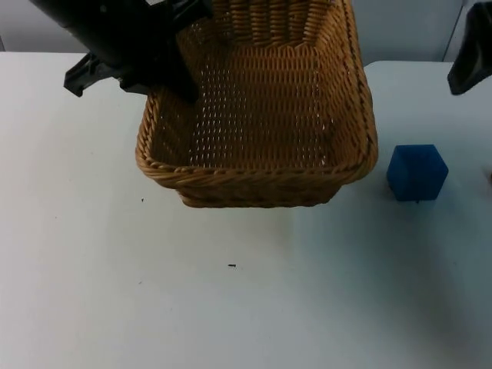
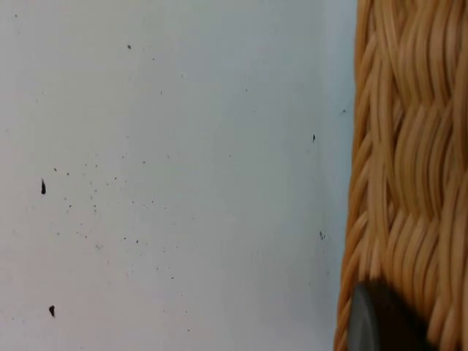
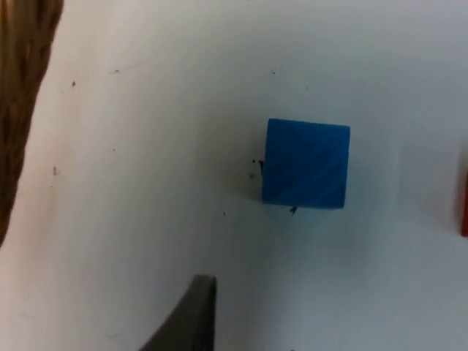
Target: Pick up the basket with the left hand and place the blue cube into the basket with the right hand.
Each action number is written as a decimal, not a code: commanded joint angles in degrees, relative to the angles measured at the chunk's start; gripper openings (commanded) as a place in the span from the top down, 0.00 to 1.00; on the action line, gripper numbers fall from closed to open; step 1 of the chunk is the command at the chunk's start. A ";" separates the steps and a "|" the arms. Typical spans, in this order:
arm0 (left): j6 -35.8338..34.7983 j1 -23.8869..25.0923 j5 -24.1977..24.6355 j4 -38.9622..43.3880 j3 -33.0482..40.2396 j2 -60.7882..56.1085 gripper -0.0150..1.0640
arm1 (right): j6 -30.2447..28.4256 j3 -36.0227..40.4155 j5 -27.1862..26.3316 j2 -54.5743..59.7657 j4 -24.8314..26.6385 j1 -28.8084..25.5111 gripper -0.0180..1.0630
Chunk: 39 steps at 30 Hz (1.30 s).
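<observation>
A woven wicker basket (image 1: 261,178) hangs tilted just above the table in the top view, its shadow beneath it. My left gripper (image 1: 181,86) is shut on the basket's left rim; in the left wrist view a black fingertip (image 2: 380,323) presses on the wicker wall (image 2: 409,161). The blue cube (image 1: 416,172) stands on the table right of the basket, apart from it. My right gripper (image 1: 469,63) waits at the back right, beyond the cube. In the right wrist view the blue cube (image 3: 306,164) lies ahead, with nothing touching it.
The white table (image 1: 231,307) stretches in front of the basket with a few dark specks. A red object's edge (image 3: 464,194) lies just past the cube. The basket's side (image 3: 22,95) stands on the cube's other side.
</observation>
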 commanded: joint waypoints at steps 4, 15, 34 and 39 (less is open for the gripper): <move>-0.34 -0.38 -0.46 -1.06 0.10 -1.00 0.99 | 0.30 -2.20 -4.12 7.03 -0.79 0.20 0.02; -0.34 -0.38 -0.46 -0.71 0.10 -1.00 0.99 | 1.37 -7.36 -4.14 17.63 -0.90 0.20 0.02; -0.23 -0.38 -1.08 0.38 0.10 -1.00 0.99 | 2.30 -9.49 -12.01 28.81 -0.50 0.20 0.04; -0.23 -0.38 -1.08 1.01 0.10 -1.00 0.99 | 3.34 -12.52 -11.75 31.31 -0.42 0.20 0.06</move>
